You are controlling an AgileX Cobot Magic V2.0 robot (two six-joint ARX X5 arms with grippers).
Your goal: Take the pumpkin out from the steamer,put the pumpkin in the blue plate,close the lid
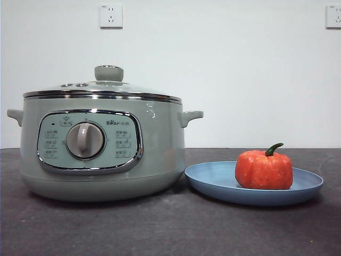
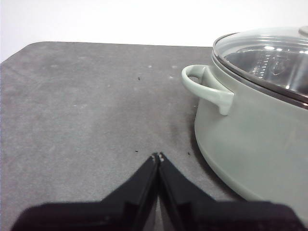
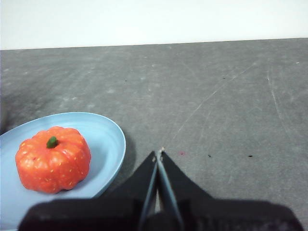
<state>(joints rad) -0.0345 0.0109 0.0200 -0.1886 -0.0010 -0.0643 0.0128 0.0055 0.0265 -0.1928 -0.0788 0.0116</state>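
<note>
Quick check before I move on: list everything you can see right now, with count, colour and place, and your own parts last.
steamer: one, pale sage green with a chrome-framed panel and dial, standing on the table beside the plate
lid: one, clear glass with chrome rim and pale green knob, seated on the steamer
blue plate: one, light blue, on the table next to the steamer
pumpkin: one, orange-red with a dark green stem, sitting upright on the blue plate
table: one, dark grey, under everything
wall sockets: two, white, high on the white wall behind
left gripper: one, black, fingers shut and empty, low over the table beside the steamer's handle
right gripper: one, black, fingers shut and empty, over the table beside the blue plate
</note>
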